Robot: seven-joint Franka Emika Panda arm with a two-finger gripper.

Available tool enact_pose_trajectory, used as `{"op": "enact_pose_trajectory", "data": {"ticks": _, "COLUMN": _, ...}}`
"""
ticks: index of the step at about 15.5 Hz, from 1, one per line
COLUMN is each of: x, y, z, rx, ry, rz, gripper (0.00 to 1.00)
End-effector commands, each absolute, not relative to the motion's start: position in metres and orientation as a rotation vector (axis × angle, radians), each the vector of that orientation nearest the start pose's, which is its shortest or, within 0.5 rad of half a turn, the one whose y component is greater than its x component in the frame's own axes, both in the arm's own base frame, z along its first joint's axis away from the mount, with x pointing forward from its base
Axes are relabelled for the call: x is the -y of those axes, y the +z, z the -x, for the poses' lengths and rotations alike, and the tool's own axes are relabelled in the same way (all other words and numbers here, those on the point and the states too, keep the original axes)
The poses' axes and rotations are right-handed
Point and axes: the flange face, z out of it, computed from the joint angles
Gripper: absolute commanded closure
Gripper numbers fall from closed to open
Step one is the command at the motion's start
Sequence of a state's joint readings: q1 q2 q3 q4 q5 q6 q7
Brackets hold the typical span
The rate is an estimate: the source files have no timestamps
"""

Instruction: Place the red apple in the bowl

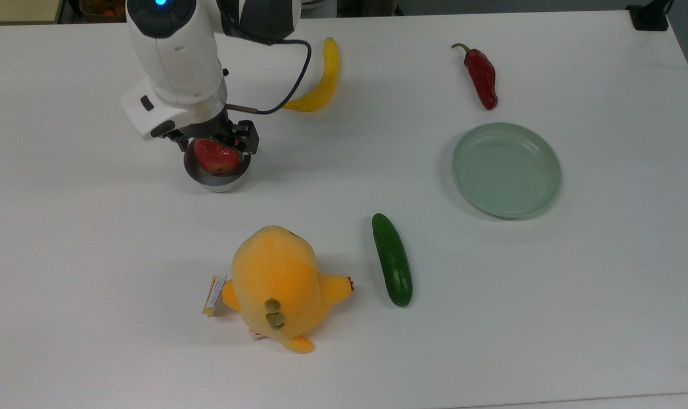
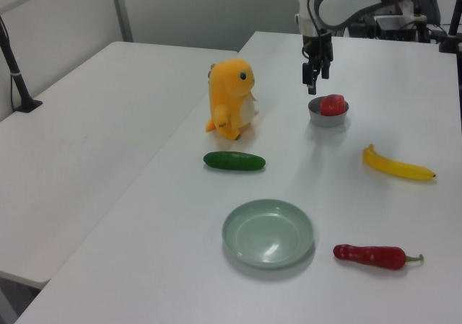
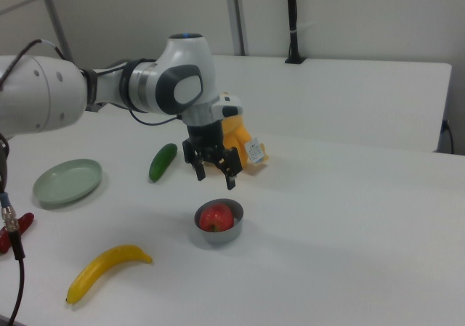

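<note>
I go by the top view, from its left to its right. My hand point(image 3: 213, 169) hangs just above the bowl point(image 1: 216, 179), fingers spread wide and holding nothing; in the right view there is clear air between the fingertips and the fruit below. The red apple point(image 3: 216, 216) sits inside the small grey bowl point(image 3: 219, 231), low enough that the rim rings it, and it fills most of the hollow. I judge the placing done: the apple rests on its own, so my hand need only rise clear without brushing the rim.

Beyond the bowl, well apart from it, an orange plush toy point(image 1: 277, 286) stands upright on the white tabletop point(image 1: 548, 318), a paper tag at its side. A banana point(image 1: 319, 83) lies on my side of the bowl by the tabletop's near edge. A green cucumber point(image 1: 392, 259) lies just beside the plush. Further right, a pale green plate point(image 1: 507, 170) lies flat with nothing in it, and a dark red chili pepper point(image 1: 480, 75) lies on my side of it, apart from the plate's rim.
</note>
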State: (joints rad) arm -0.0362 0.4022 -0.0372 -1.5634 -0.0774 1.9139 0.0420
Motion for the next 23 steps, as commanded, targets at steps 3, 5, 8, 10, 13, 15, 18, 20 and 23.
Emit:
{"op": "enact_pose_trajectory", "data": {"ticks": 3, "x": 0.04, "y": 0.462, "z": -0.643, "rx": -0.161, "ry": -0.034, "rz": 3.192, "gripper": 0.0}}
{"op": "enact_pose_trajectory", "data": {"ticks": 5, "x": 0.034, "y": 0.484, "z": -0.637, "rx": -0.235, "ry": -0.09, "rz": 3.153, "gripper": 0.0}}
{"op": "enact_pose_trajectory", "data": {"ticks": 8, "x": 0.021, "y": 0.515, "z": -0.619, "rx": -0.245, "ry": -0.161, "rz": 3.108, "gripper": 0.0}}
{"op": "enact_pose_trajectory", "data": {"ticks": 10, "x": -0.001, "y": 0.534, "z": -0.605, "rx": -0.209, "ry": -0.188, "rz": 3.078, "gripper": 0.0}}
{"op": "enact_pose_trajectory", "data": {"ticks": 13, "x": -0.02, "y": 0.554, "z": -0.594, "rx": -0.209, "ry": -0.215, "rz": 3.056, "gripper": 0.0}}
{"op": "enact_pose_trajectory", "data": {"ticks": 15, "x": -0.037, "y": 0.554, "z": -0.593, "rx": -0.19, "ry": -0.21, "rz": 3.055, "gripper": 0.0}}
{"op": "enact_pose_trajectory", "data": {"ticks": 18, "x": -0.06, "y": 0.548, "z": -0.588, "rx": -0.084, "ry": -0.153, "rz": 3.072, "gripper": 0.0}}
{"op": "enact_pose_trajectory", "data": {"ticks": 20, "x": -0.068, "y": 0.541, "z": -0.584, "rx": -0.04, "ry": -0.128, "rz": 3.081, "gripper": 0.0}}
{"op": "enact_pose_trajectory", "data": {"ticks": 23, "x": -0.071, "y": 0.54, "z": -0.581, "rx": 0.022, "ry": -0.118, "rz": 3.084, "gripper": 0.0}}
